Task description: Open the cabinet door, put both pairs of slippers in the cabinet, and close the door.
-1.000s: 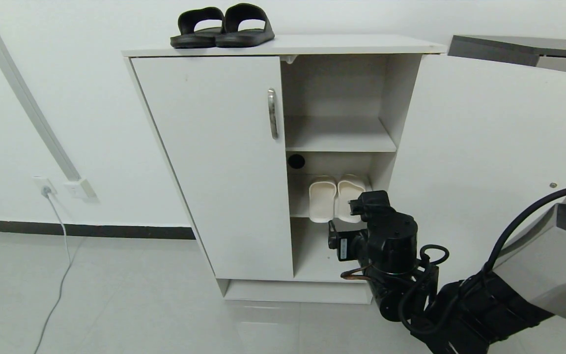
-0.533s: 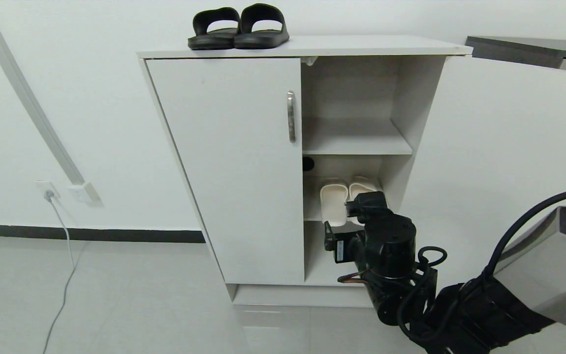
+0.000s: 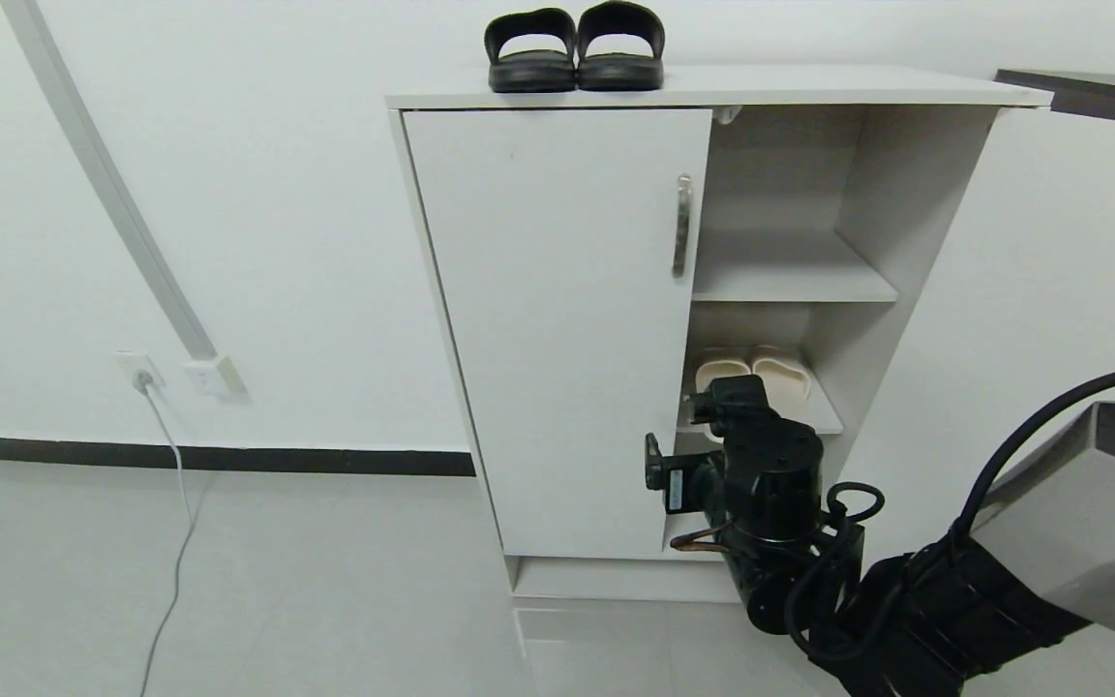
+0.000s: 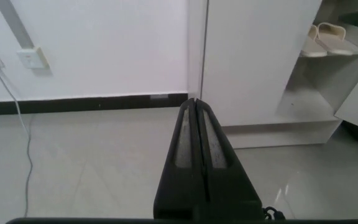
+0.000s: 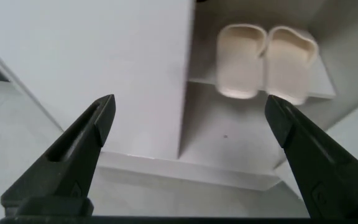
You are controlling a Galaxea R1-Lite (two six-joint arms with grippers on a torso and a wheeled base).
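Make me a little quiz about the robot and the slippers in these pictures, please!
1. True or false: the black slippers are already inside the cabinet.
2. Where are the cream slippers? A: on the floor. B: on a shelf inside the cabinet. C: on top of the cabinet.
3. Fill in the gap: the right claw is ____ (open or shut).

Key: 1 false, they sit on top of it. 2 B. 3 open.
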